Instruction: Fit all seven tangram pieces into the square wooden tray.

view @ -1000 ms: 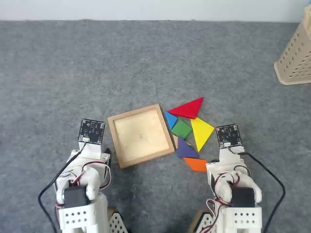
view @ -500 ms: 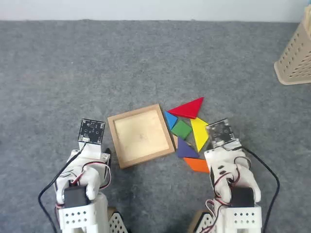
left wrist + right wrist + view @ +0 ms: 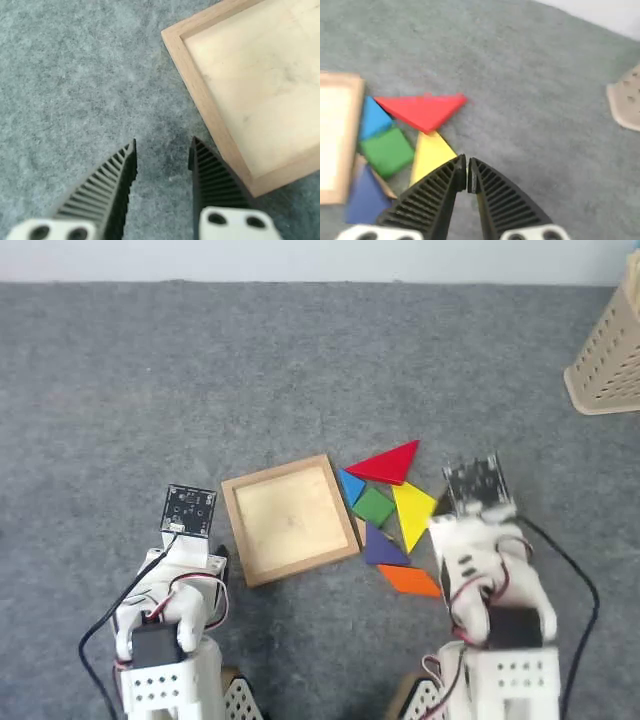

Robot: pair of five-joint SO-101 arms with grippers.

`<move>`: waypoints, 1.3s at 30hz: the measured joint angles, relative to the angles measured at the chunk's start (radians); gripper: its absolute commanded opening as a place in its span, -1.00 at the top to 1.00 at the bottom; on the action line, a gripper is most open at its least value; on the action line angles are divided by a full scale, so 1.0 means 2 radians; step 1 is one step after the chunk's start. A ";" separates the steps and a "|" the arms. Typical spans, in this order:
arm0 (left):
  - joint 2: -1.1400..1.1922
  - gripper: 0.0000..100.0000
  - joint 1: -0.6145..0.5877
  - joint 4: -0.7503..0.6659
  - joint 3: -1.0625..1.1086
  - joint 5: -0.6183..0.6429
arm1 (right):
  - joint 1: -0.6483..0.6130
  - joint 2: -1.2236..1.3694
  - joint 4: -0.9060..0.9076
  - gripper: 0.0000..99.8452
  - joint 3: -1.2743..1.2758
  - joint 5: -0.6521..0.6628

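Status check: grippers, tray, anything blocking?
Left gripper open beside the tray, holding nothing. Right gripper shut, empty, near the yellow piece. Tray empty; other pieces loose next to it. Nothing in the way.

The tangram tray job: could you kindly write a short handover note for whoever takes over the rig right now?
Left gripper: open, empty, over the carpet beside a corner of the wooden tray.
Right gripper: shut, empty, near the yellow triangle.
Pieces: red triangle, blue piece, green square, yellow triangle, purple triangle and orange piece lie clustered on the carpet beside the tray.
Done: nothing; no piece is in the tray.
Left: all pieces. I count six; the seventh is unclear.
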 measured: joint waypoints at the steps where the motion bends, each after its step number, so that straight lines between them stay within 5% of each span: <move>1: 0.000 0.66 0.000 0.000 0.000 0.000 | -0.015 0.044 0.000 0.99 -0.028 -0.017; 10: 0.000 0.66 0.000 0.000 0.000 0.000 | -0.128 0.433 -0.048 0.98 -0.272 -0.187; 17: 0.000 0.66 0.000 0.000 0.000 0.000 | -0.129 0.642 -0.052 0.53 -0.381 -0.295; 23: 0.000 0.66 0.000 0.000 0.000 0.000 | -0.129 0.680 -0.052 0.50 -0.394 -0.352; 39: 0.000 0.66 0.000 0.000 0.000 0.000 | -0.128 0.737 -0.055 0.50 -0.394 -0.361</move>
